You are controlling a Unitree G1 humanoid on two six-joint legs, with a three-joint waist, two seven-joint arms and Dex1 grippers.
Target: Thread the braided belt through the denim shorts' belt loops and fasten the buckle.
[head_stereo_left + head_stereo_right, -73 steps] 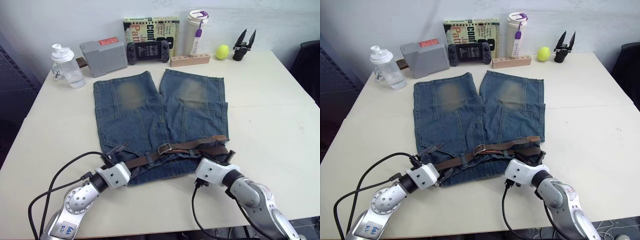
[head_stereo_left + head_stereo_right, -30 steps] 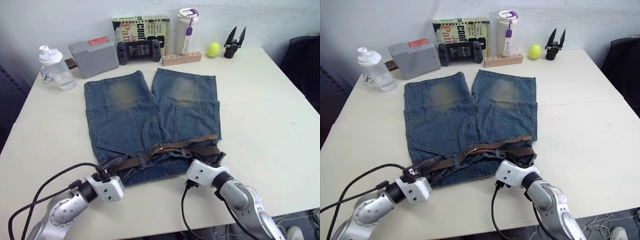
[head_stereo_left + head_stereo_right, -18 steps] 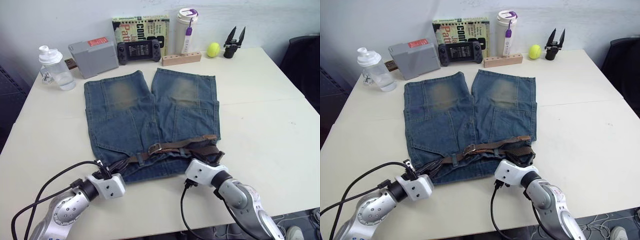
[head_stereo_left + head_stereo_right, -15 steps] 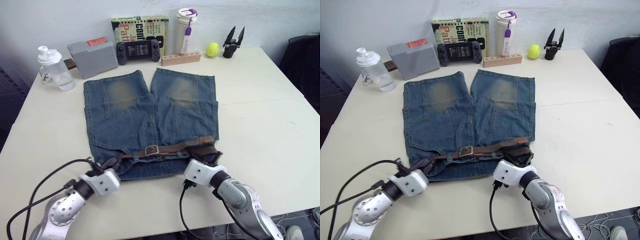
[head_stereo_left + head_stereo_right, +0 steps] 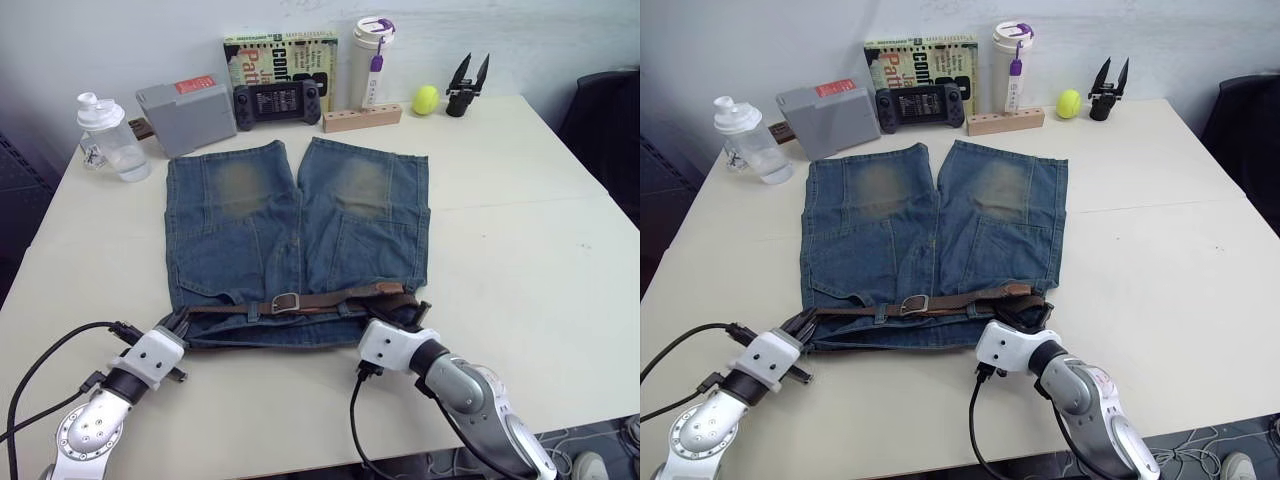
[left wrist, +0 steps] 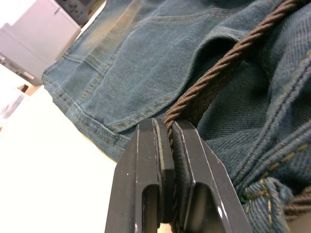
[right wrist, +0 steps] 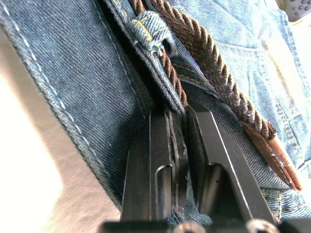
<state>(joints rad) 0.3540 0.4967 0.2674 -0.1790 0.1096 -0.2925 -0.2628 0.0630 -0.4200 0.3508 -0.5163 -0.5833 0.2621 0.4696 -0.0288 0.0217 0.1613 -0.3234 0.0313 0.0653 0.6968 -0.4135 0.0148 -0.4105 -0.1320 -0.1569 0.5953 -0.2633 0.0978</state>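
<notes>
Braided belt [image 5: 330,299] now lies straight along the denim shorts [image 5: 300,230] waistband, buckle [image 5: 285,302] fastened — slack is gone versus a moment ago. Left gripper [image 6: 167,141] pinches the belt at the waistband's left side, right gripper [image 7: 179,114] clamps belt and waistband — looks essentially finished.

One belt [image 5: 320,300], one shorts [image 5: 290,230].

Silver arms; white wrist housings; black cables; black two-fingered tools.
</notes>
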